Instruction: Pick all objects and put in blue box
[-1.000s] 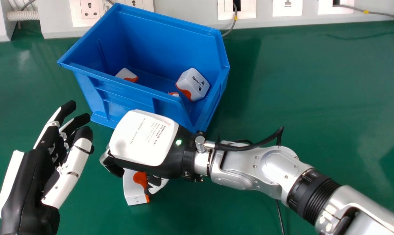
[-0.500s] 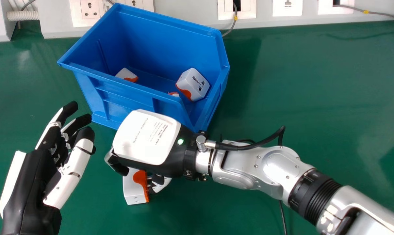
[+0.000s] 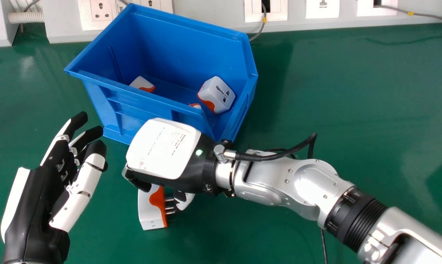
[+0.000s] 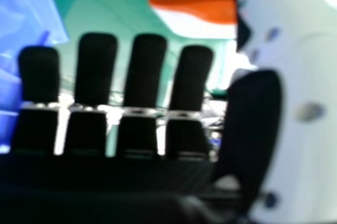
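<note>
In the head view, a green table (image 3: 353,91) meets a pale wall panel (image 3: 213,14) stretching from 10 to 2 o'clock. A ribbed hose (image 3: 25,17) sits at 10, a socket plate (image 3: 102,10) at 11; one grey cable (image 3: 261,30) hangs between 12 and 1, another cable (image 3: 426,15), yellow-banded, at 2.
</note>
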